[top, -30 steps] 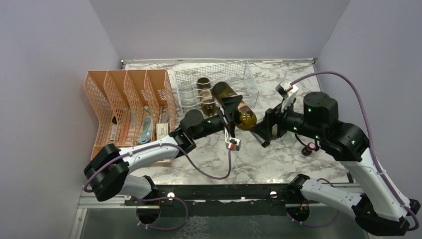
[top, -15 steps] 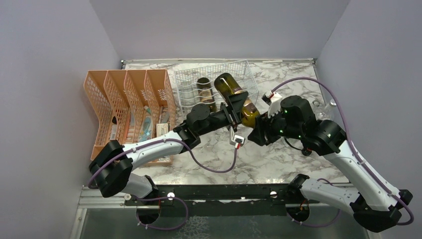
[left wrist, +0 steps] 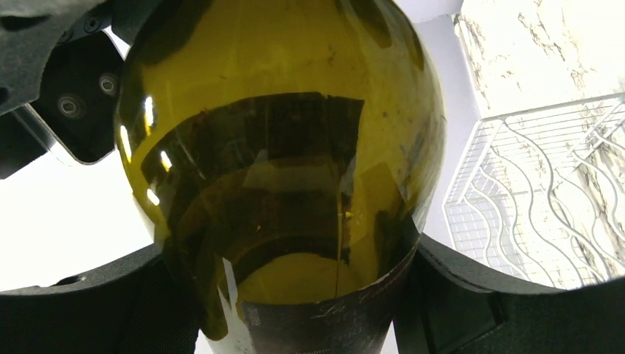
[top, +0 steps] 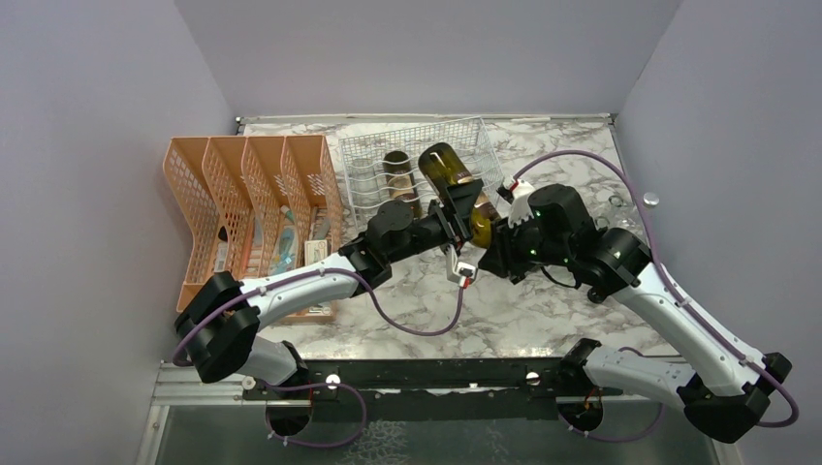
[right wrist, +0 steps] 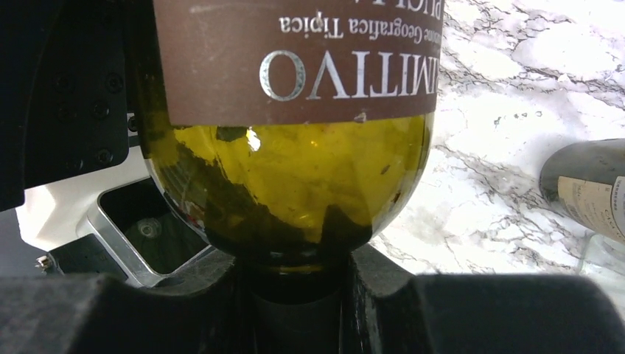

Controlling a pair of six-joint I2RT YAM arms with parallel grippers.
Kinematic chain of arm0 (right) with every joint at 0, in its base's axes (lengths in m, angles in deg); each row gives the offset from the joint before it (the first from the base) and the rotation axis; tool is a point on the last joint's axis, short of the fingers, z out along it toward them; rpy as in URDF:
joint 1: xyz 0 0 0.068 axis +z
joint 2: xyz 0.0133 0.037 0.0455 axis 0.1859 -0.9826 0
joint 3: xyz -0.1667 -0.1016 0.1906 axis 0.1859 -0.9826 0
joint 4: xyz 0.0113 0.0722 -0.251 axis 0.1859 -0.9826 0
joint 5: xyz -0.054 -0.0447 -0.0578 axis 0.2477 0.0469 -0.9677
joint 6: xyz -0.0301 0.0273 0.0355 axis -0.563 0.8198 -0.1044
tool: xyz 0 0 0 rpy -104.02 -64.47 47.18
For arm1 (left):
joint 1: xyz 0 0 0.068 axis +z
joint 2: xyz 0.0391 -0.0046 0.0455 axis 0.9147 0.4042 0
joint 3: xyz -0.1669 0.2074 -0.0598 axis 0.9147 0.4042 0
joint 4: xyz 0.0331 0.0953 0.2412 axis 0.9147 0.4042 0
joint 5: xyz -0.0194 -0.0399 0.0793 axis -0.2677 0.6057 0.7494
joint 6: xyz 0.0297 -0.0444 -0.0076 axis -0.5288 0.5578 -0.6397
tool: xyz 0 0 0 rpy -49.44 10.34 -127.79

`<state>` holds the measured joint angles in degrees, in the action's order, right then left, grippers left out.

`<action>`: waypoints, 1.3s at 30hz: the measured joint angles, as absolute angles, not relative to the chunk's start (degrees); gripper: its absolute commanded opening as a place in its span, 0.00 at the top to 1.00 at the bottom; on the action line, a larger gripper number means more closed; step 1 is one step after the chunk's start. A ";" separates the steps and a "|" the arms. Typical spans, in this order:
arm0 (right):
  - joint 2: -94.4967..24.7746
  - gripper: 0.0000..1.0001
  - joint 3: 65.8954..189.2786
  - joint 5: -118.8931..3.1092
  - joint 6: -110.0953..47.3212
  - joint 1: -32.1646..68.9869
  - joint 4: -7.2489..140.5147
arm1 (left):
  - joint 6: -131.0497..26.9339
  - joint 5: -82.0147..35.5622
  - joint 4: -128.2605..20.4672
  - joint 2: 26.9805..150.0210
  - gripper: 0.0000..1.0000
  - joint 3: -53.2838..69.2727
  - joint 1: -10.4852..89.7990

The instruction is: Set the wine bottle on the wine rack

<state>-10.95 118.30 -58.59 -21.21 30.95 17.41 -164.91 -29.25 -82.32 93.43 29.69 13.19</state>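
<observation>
Top view: the wine bottle (top: 448, 172) hangs tilted over the right part of the wine rack (top: 412, 145). Left wrist view: the left tool (left wrist: 295, 295) pinches its body. Right wrist view: the right tool (right wrist: 295, 302) pinches its neck, above the tabletop (right wrist: 516, 66)

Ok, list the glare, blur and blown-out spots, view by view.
Top external: even light, sharp, soft shadows on the marble table. Left wrist: wine bottle fills the frame, small glints on its left, lower-left background blown white. Right wrist: label crisp, one glint on the glass.
</observation>
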 measured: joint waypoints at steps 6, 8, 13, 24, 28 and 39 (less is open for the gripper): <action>-10.66 0.99 118.10 -59.07 -21.08 30.98 17.47 | -164.54 -29.25 -81.90 93.45 0.01 29.60 13.14; -10.42 0.99 118.06 -59.93 -21.08 31.15 17.41 | -163.40 -29.18 -82.34 93.43 0.01 29.49 13.14; -9.02 0.99 117.93 -63.27 -20.62 31.22 17.80 | -162.66 -28.86 -84.00 93.41 0.01 29.16 13.14; -5.96 0.99 117.75 -73.00 -17.84 31.17 17.89 | -157.50 -28.55 -85.44 92.80 0.01 29.86 13.14; -5.85 0.99 115.72 -73.43 -17.19 31.17 18.19 | -144.39 -25.29 -85.31 89.93 0.01 29.47 13.25; -6.71 0.99 107.76 -69.78 -18.08 31.17 18.61 | -101.00 -7.04 -85.79 81.45 0.01 26.36 15.44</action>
<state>-6.71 107.76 -69.78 -18.08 31.17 18.61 -101.00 -7.04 -85.79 81.45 26.36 15.44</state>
